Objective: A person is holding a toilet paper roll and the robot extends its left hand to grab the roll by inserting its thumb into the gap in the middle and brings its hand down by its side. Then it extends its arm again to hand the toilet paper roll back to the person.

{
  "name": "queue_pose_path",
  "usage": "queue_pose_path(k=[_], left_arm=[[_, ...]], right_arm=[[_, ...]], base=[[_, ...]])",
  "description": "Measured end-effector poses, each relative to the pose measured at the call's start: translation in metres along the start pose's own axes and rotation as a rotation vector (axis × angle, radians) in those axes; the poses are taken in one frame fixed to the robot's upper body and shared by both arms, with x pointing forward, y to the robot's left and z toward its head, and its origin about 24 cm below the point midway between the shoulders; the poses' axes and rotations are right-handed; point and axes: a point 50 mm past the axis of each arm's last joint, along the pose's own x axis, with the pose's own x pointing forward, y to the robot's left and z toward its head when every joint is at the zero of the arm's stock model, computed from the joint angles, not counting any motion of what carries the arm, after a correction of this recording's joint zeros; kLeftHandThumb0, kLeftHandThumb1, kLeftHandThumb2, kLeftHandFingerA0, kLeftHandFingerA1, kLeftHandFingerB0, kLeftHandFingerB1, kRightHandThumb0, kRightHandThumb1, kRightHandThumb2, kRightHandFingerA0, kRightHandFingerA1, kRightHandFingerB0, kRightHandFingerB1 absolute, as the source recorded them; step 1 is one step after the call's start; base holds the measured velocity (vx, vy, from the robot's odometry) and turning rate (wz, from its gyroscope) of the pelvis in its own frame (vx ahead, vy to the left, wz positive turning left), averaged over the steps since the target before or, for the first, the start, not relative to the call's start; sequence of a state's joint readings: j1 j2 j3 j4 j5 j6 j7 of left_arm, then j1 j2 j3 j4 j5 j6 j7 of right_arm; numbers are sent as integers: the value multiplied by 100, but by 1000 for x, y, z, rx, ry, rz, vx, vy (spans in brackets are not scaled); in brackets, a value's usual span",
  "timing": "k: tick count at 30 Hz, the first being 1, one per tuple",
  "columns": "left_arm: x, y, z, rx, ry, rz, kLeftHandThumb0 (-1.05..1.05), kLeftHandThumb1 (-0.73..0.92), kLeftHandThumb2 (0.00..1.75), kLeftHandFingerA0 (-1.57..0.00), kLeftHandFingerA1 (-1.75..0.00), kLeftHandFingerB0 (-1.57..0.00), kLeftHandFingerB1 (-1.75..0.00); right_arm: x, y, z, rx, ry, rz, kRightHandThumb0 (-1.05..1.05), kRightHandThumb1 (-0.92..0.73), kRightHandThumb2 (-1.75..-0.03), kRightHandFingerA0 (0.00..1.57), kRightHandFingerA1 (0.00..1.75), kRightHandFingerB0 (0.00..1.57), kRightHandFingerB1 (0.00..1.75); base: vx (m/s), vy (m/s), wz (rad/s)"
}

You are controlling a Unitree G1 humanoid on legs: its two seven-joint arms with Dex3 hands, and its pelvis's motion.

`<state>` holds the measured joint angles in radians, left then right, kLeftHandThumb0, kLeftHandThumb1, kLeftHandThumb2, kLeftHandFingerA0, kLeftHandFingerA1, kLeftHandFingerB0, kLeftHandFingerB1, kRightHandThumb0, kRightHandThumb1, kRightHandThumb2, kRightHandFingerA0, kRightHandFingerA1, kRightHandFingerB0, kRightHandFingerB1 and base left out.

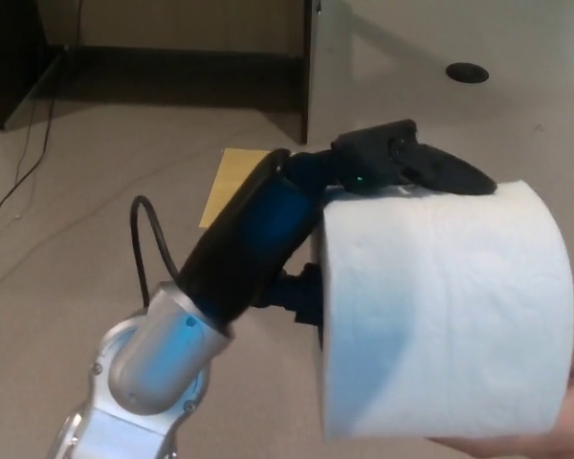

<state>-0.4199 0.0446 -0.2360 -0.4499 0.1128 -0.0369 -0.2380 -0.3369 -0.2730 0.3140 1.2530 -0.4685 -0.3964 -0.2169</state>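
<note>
Dim, soft indoor light; the toilet paper roll (445, 311) looks bluish and slightly blurred.

Single head view, mounted high on the robot, tilted steeply down and forward onto the floor (96, 143). Very close range: left arm (201, 296) enters from 7 o'clock, toilet paper roll (440, 316) fills 4 o'clock. Desk leg panel (309, 67) at 12 o'clock. No second view to overlap.

So I count one toilet paper roll (445, 311), one robot hand (364, 177), one person's hand (564, 421) peeking in at the corner, one yellow sheet (231, 182) on the floor, and one dark round hole (467, 72).
</note>
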Motion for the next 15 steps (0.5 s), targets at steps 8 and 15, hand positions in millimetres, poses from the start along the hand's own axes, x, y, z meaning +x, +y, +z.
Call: queue_pose_path(k=[8,15], left_arm=[[-14,48,9,111,-13,153,-7,82,75,-102,-130,-79,-113],[-47,93,13,201,67,280,-7,84,72,-98,-129,-82,-108]], right_arm=[[-1,1,-1,-1,-3,7,-38,-72,-60,52,47,47,40],[-2,0,-2,-3,-5,5,-39,-72,-60,50,46,47,40]], base=[[0,0,0],[0,0,0]])
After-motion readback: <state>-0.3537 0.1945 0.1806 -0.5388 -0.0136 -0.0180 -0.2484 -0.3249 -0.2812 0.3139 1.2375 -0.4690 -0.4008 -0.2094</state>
